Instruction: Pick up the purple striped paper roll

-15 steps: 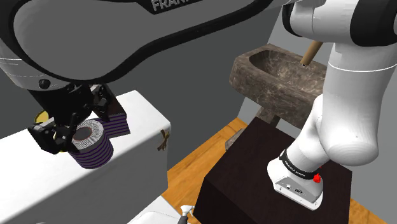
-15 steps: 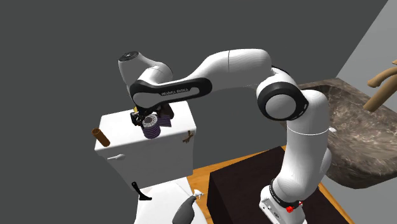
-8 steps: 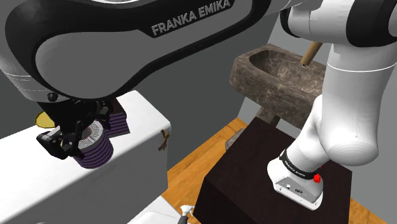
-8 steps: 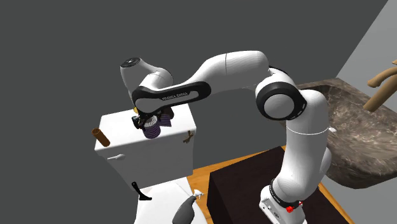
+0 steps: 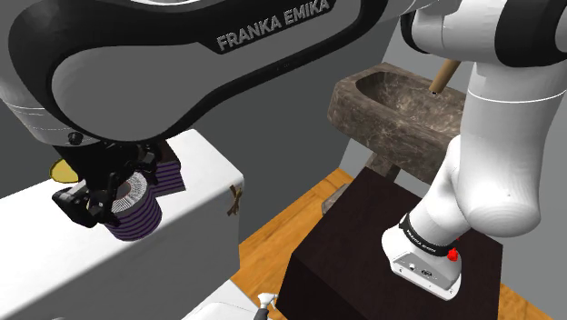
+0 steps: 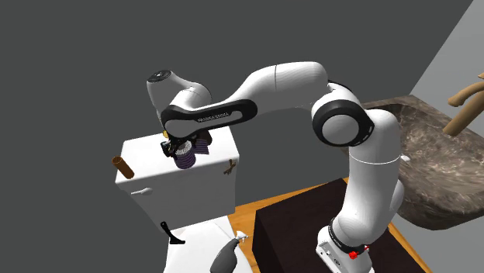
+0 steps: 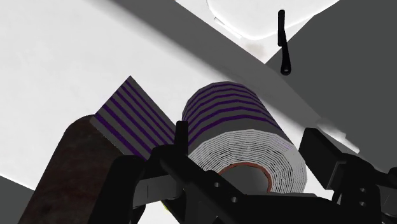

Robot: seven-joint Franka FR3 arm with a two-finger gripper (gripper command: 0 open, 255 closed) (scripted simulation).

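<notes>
Half of the task appears done: at nine o'clock in the shoulder view the black gripper (image 5: 120, 193) pinches the purple striped paper roll (image 5: 141, 218), fingers seemingly touching both sides, while the roll apparently rests on the white toilet tank (image 5: 209, 168), leaving the lift undone.

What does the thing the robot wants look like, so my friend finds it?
Find the big white box beside the robot's dark stand. On top, right under the black gripper, is the paper roll. Unlike the flat striped sheet next to it, it's round with purple stripes.
</notes>
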